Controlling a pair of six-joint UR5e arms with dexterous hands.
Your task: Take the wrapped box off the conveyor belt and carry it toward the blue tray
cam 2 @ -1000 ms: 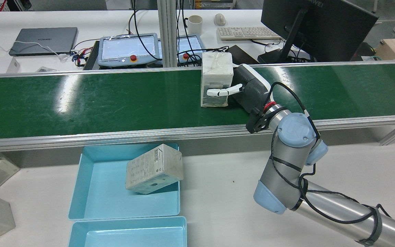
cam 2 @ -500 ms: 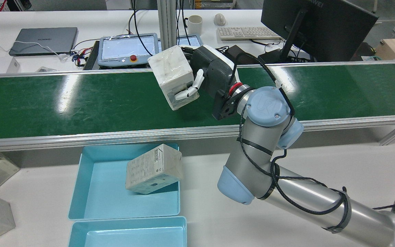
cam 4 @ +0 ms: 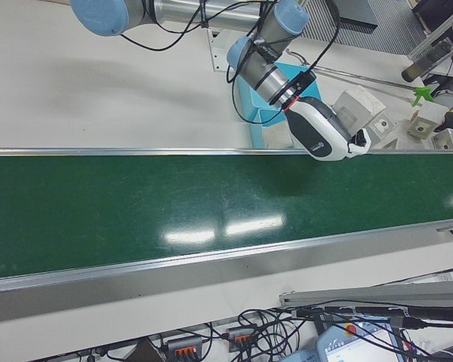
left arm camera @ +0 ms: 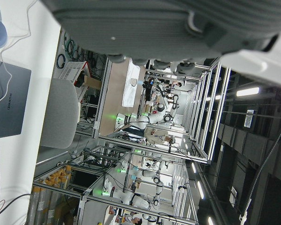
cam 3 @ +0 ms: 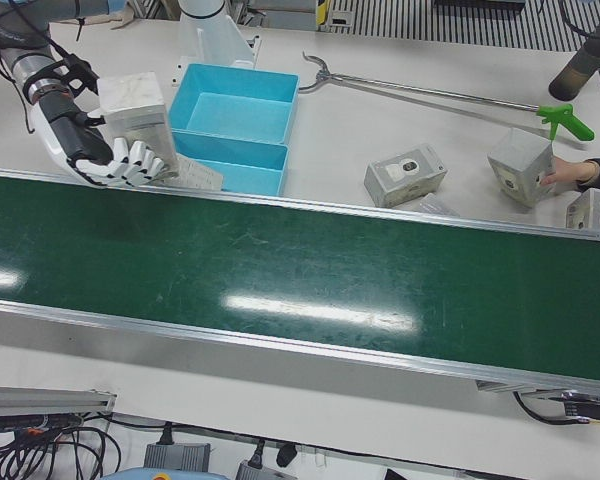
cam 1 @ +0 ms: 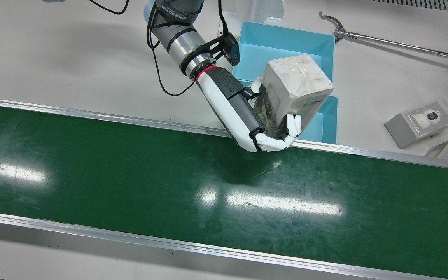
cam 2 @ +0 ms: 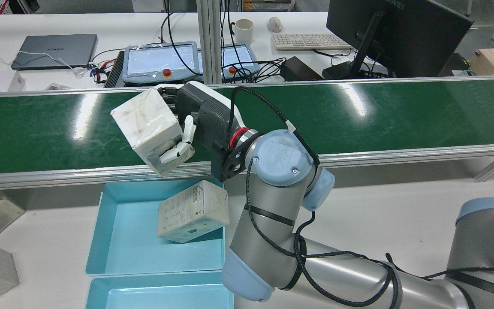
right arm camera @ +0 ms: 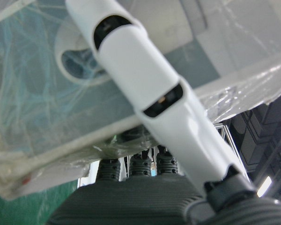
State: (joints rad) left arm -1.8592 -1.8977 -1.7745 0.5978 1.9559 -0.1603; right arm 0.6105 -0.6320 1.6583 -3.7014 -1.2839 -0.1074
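The right hand (cam 2: 195,122) is clamped on the wrapped box (cam 2: 146,124), white fingers (cam 2: 177,150) curled round its lower side. A second ago the box stood on the belt (cam 2: 358,116) near its far edge with the hand closing on it; half a second ago it was lifted and tilted above mid-belt; now it hangs tilted over the belt's near rail, just above the far rim of the blue tray (cam 2: 114,231). In the tray a second box (cam 2: 193,211) leans on the right wall, unmoved. The arm has swung toward the rear view's left and its elbow now fills the lower right. A second tray (cam 2: 161,292) is cut off at the bottom edge. In the front view the held box (cam 1: 296,87) hides much of the tray (cam 1: 286,41). The right hand view shows one finger (right arm camera: 150,89) across crinkled wrap and the dark tips of three more below it. The left hand shows only as a dark blurred mass at the top of its own view, so I cannot tell whether it is open or closed
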